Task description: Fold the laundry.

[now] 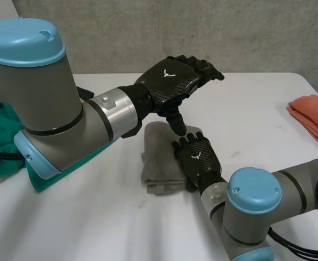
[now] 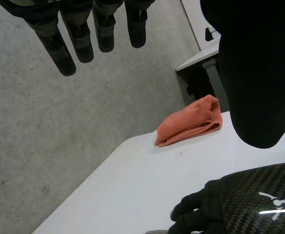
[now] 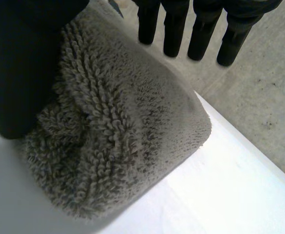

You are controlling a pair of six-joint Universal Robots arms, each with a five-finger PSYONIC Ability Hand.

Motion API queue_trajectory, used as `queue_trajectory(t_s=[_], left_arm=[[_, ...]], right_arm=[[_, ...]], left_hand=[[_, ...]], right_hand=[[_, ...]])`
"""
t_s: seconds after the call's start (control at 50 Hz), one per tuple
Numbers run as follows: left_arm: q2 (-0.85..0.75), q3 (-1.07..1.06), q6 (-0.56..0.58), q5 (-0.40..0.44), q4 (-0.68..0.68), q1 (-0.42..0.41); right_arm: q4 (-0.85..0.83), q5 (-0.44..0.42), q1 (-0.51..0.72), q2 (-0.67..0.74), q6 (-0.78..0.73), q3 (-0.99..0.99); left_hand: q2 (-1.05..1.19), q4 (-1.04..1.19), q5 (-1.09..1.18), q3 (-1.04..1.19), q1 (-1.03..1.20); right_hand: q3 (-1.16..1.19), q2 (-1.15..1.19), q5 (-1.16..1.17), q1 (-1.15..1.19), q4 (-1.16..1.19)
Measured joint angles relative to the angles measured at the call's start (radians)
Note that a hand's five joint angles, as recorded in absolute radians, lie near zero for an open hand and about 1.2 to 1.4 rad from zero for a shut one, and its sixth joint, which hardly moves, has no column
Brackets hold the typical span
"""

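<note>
While the left hand (image 1: 175,79) hovers open and empty above the white table (image 1: 256,109), the right hand (image 1: 199,157) lies flat on the 3 o'clock edge of the folded grey towel (image 1: 159,157) at centre. An orange cloth (image 1: 313,117) sits at 3 o'clock and a green cloth (image 1: 4,136) at 9.

In the left wrist view, the straight fingers (image 2: 66,48) hold nothing.

In the right wrist view, the fingers (image 3: 174,29) reach straight past the towel, with the thumb (image 3: 20,63) against its pile.

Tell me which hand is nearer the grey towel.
Right. The right hand rests open on the grey towel, at its side; the left hand hangs open above its far end.
</note>
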Motion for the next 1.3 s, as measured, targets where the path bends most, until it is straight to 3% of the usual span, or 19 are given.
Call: queue_trajectory(t_s=[0.04,0.1,0.16,0.38,0.6,0.72,0.94,1.0,1.06,1.1,1.3], left_arm=[[0.000,0.000,0.000,0.000,0.000,0.000],[0.001,0.001,-0.001,0.000,0.000,0.000],[0.001,0.003,-0.002,0.000,0.000,0.000],[0.010,0.051,-0.010,-0.008,0.008,0.001],[0.065,0.105,-0.132,-0.011,0.071,0.008],[0.070,0.081,-0.156,-0.010,0.091,0.007],[0.040,0.042,-0.149,-0.011,0.091,0.005],[0.032,0.037,-0.148,-0.012,0.091,0.005],[0.026,0.034,-0.148,-0.013,0.090,0.005],[0.024,0.033,-0.148,-0.013,0.090,0.005],[0.031,0.031,-0.148,-0.014,0.088,0.000]], right_arm=[[-0.002,-0.006,-0.001,0.007,0.001,-0.012],[-0.006,-0.022,-0.001,0.018,0.003,-0.030],[-0.023,-0.038,-0.002,0.016,0.005,-0.042],[-0.075,-0.089,-0.154,-0.103,0.048,-0.157],[-0.088,-0.272,-0.592,-0.136,0.237,-0.411],[-0.133,-0.364,-0.792,-0.039,0.315,-0.498],[-0.247,-0.667,-1.035,0.328,0.323,-0.615],[-0.246,-0.726,-1.079,0.395,0.316,-0.623],[-0.231,-0.758,-1.116,0.423,0.298,-0.616],[-0.217,-0.765,-1.134,0.420,0.284,-0.608],[-0.017,-0.739,-1.252,0.232,0.219,-0.558]], left_hand=[[0.000,0.000,0.000,0.000,0.000],[0.000,0.000,0.000,0.000,0.000],[0.000,0.000,0.000,0.000,0.000],[0.000,0.000,0.000,0.000,0.000],[0.000,0.000,0.000,0.000,0.000],[0.000,0.000,0.000,0.000,0.000],[0.000,0.000,0.000,0.000,0.000],[0.000,0.000,0.000,0.000,0.000],[0.000,0.000,0.000,0.000,0.000],[0.000,0.000,0.000,0.000,0.000],[0.000,0.000,0.000,0.000,0.000]], right_hand=[[0.129,0.140,0.119,0.156,0.137],[0.657,0.673,0.602,0.608,0.668],[0.775,0.777,0.717,0.663,0.826],[0.775,0.777,0.723,0.663,0.842],[0.781,0.777,0.740,0.663,0.843],[0.781,0.777,0.740,0.663,0.844],[0.785,0.777,0.740,0.663,0.843],[0.593,0.592,0.605,0.573,0.613],[0.124,0.109,0.139,0.116,0.159],[-0.010,-0.017,0.017,-0.008,-0.001],[-0.149,-0.147,-0.130,-0.110,-0.143]])
